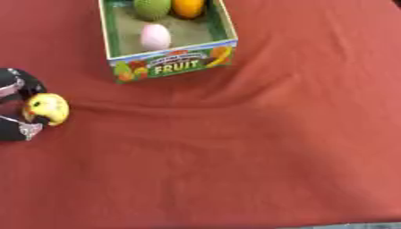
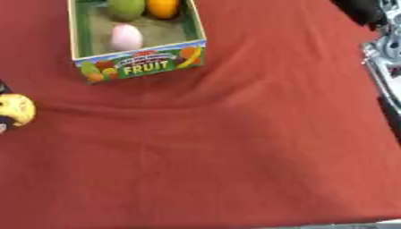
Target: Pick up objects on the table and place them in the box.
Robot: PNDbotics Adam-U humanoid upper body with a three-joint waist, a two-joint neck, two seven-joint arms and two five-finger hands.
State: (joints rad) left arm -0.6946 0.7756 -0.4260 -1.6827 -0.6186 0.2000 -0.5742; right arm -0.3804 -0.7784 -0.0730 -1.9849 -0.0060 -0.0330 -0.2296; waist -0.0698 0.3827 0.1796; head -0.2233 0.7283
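In box: pink egg-shaped piece (image 1: 155, 36), green fruit (image 1: 152, 7) and orange fruit (image 1: 188, 7) are contained in the printed cardboard fruit box (image 1: 174, 63).
In hand: round yellow fruit (image 1: 46, 108) is clasped by the curled fingers of the left hand (image 1: 17, 105).
Left: its placing only, judged.
Right hand: visible at the upper right edge of the right eye view.

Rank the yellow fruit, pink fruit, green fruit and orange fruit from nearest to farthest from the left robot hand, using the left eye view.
From the left robot hand:
1. Yellow fruit, in its grasp at the left edge.
2. Pink fruit, near end of the box.
3. Green fruit, far end, left.
4. Orange fruit, far end, right.
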